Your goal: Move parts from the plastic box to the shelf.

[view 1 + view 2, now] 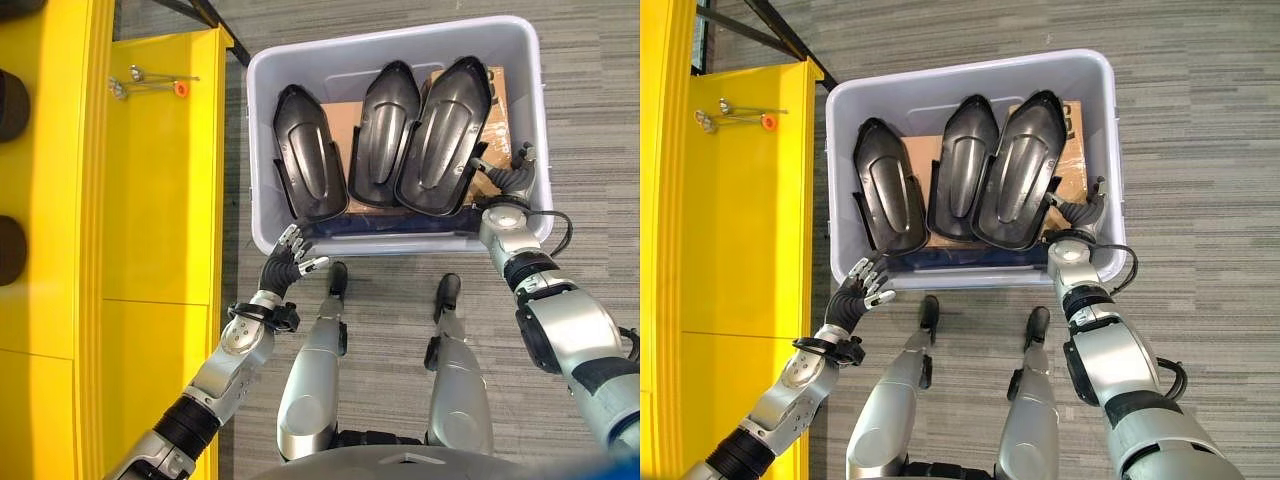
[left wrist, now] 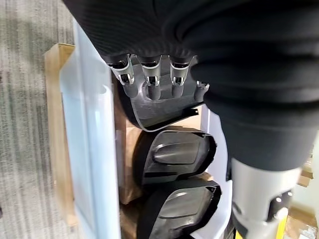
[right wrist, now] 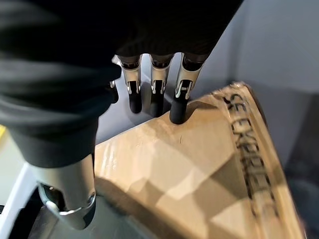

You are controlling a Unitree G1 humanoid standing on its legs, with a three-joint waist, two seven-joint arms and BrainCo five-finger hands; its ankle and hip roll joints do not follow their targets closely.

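Three black moulded parts lie side by side in the pale grey plastic box (image 1: 256, 150), resting on brown cardboard (image 1: 350, 125): a left part (image 1: 308, 150), a middle part (image 1: 385, 130) and a right part (image 1: 445, 130). My left hand (image 1: 285, 262) hovers open just outside the box's near left corner, its fingers (image 2: 149, 74) pointing toward the left part's end. My right hand (image 1: 508, 178) is inside the box at its near right corner, open, its fingertips (image 3: 178, 112) touching the cardboard (image 3: 189, 164) beside the right part. The yellow shelf (image 1: 160, 200) stands to the left of the box.
Small metal pieces with an orange cap (image 1: 150, 80) lie on the shelf's far end. A black bar crosses the floor behind the shelf. Grey striped carpet surrounds the box.
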